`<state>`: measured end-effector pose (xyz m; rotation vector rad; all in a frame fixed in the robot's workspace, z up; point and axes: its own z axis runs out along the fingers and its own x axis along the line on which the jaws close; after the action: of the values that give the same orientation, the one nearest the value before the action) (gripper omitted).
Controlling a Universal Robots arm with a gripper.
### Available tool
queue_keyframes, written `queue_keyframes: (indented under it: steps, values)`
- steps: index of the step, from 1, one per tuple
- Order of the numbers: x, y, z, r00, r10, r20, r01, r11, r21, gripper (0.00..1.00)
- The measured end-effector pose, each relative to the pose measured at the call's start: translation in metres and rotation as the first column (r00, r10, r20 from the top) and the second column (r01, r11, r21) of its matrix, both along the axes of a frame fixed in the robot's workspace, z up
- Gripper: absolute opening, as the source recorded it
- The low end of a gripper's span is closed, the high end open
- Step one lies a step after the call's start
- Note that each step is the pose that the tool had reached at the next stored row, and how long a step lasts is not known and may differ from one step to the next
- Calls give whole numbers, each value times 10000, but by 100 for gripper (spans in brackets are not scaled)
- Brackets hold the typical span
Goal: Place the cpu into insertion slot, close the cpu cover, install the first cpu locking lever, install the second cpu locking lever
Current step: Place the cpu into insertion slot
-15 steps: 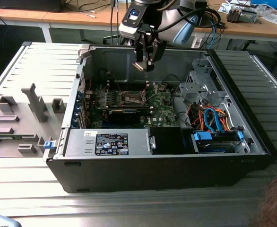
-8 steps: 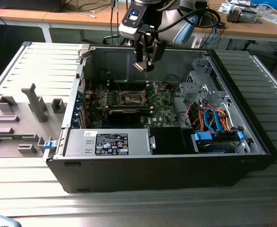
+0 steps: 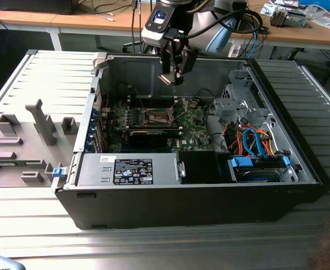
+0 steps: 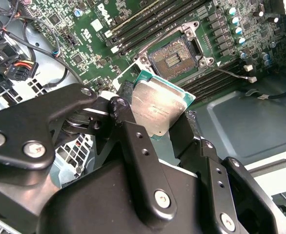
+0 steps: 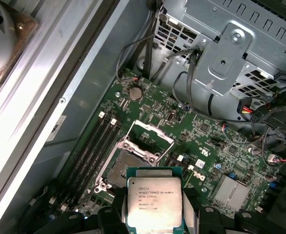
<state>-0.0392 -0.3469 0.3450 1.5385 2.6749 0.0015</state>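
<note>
Gripper (image 3: 173,79) holds cpu (image 5: 154,202) above insertion slot (image 4: 174,54).

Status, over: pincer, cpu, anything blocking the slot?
Pincer shut on cpu, held above the motherboard. Insertion slot bare, cpu cover raised. Nothing else seen over the slot.

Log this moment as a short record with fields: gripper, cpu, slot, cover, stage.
gripper: shut on the cpu, hanging above the open computer case
cpu: held by its edges, metal top showing in both wrist views, clear of the board
insertion slot: empty, contact field exposed
cpu cover: swung up, open
stage: cpu not yet placed in the insertion slot
</note>
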Motion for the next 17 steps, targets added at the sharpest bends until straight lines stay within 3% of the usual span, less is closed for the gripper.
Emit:
queue_keyframes:
  steps: [17]
  values:
    - [0,-8,-1,9999,-123,1,123,9999,-29,55]
